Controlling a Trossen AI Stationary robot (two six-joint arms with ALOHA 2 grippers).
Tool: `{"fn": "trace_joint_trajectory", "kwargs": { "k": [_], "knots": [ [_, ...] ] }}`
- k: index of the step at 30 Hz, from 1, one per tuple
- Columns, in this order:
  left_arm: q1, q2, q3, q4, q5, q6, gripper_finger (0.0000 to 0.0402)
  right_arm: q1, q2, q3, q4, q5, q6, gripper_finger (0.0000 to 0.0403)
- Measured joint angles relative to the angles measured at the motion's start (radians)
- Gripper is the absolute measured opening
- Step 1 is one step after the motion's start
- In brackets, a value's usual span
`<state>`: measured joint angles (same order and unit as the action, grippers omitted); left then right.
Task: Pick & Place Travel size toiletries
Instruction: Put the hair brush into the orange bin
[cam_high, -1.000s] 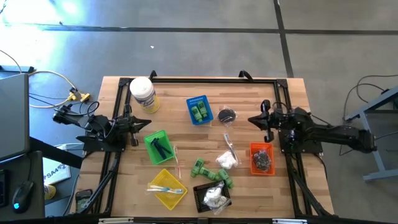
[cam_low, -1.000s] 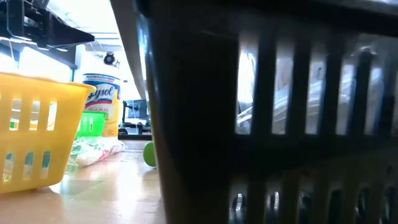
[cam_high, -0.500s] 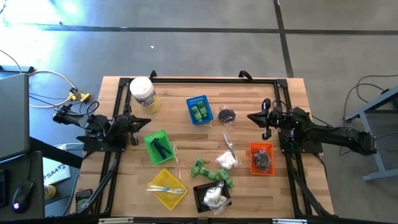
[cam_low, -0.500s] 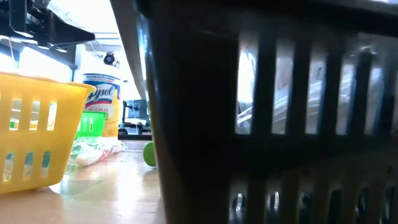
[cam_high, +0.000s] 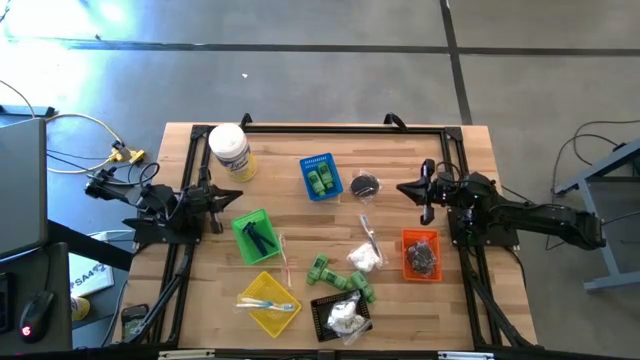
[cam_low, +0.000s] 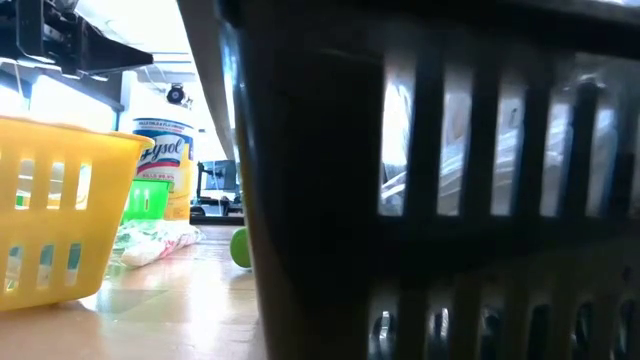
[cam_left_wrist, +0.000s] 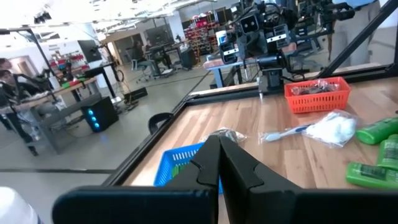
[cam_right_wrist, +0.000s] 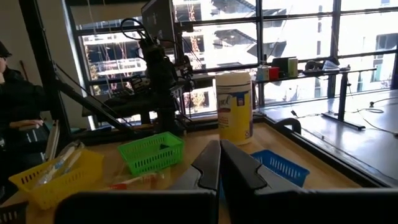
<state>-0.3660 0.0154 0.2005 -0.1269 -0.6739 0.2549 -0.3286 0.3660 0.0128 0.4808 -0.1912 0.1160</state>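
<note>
Loose on the wooden table lie three green bottles (cam_high: 318, 268) (cam_high: 357, 284), a white packet (cam_high: 365, 257), a pale stick (cam_high: 370, 236) and a black piece in clear wrap (cam_high: 365, 184). More toiletries sit in the blue basket (cam_high: 320, 176), green basket (cam_high: 255, 236), yellow basket (cam_high: 268, 302), black basket (cam_high: 342, 315) and orange basket (cam_high: 421, 254). My left gripper (cam_high: 238, 197) (cam_left_wrist: 219, 140) hovers shut at the table's left side, pointing level toward the middle. My right gripper (cam_high: 402, 188) (cam_right_wrist: 219, 144) hovers shut at the right side, facing it. Neither holds anything.
A big white jar (cam_high: 230, 150) with a yellow label stands at the far left corner. A black frame (cam_high: 340, 128) runs round the table's edges. In the low view the black basket (cam_low: 450, 200) blocks most of the picture. People sit in the room beyond the table.
My right gripper has swung slightly toward the table's far edge and stays shut. Nothing on the table has moved.
</note>
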Motion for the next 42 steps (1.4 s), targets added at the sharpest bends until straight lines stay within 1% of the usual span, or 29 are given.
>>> {"fn": "trace_joint_trajectory", "kwargs": {
  "k": [5, 9, 12, 15, 16, 20, 25, 27, 33, 38, 42],
  "knots": [
    [0.0, 0.0, 0.0, 0.005, -0.001, -0.001, 0.0, 0.0, 0.0, 0.0, 0.003, 0.005, -0.005, 0.0003],
    [0.0, 0.0, 0.0, 0.045, 0.016, -0.054, 0.0, 0.001, 0.0, 0.0, 0.003, 0.005, -0.006, 0.0002],
    [0.0, 0.011, 0.0, 0.128, 0.077, -0.108, 0.0, 0.001, 0.0, 0.0, 0.003, 0.005, -0.007, 0.0002],
    [0.0, 0.039, 0.0, 0.139, 0.147, -0.11, 0.0, 0.001, 0.0, 0.0, 0.003, 0.003, -0.007, 0.0002],
    [0.0, 0.051, 0.0, 0.139, 0.15, -0.108, 0.0, 0.001, 0.0, 0.0, 0.004, 0.0, -0.007, 0.0002],
    [0.0, 0.117, 0.0, 0.178, 0.137, -0.115, 0.0, 0.001, 0.0, 0.0, 0.004, -0.004, -0.007, 0.0002],
    [0.0, 0.19, 0.0, 0.294, 0.136, -0.133, 0.0, 0.001, 0.0, 0.0, 0.005, -0.055, -0.007, 0.0002],
    [0.0, 0.209, 0.006, 0.315, 0.136, -0.132, 0.0, 0.001, 0.0, 0.0, 0.005, -0.069, -0.007, 0.0002],
    [0.0, 0.271, 0.104, 0.3, 0.08, -0.18, 0.0, 0.001, -0.001, -0.001, 0.013, -0.074, 0.013, 0.0002],
    [0.0, 0.402, 0.18, 0.285, 0.061, -0.18, 0.0, 0.001, -0.001, -0.001, 0.018, -0.074, 0.015, 0.0002],
    [0.0, 0.542, 0.23, 0.286, 0.006, -0.181, 0.0, 0.001, -0.001, -0.001, 0.018, -0.074, 0.015, 0.0002]
  ]
}}
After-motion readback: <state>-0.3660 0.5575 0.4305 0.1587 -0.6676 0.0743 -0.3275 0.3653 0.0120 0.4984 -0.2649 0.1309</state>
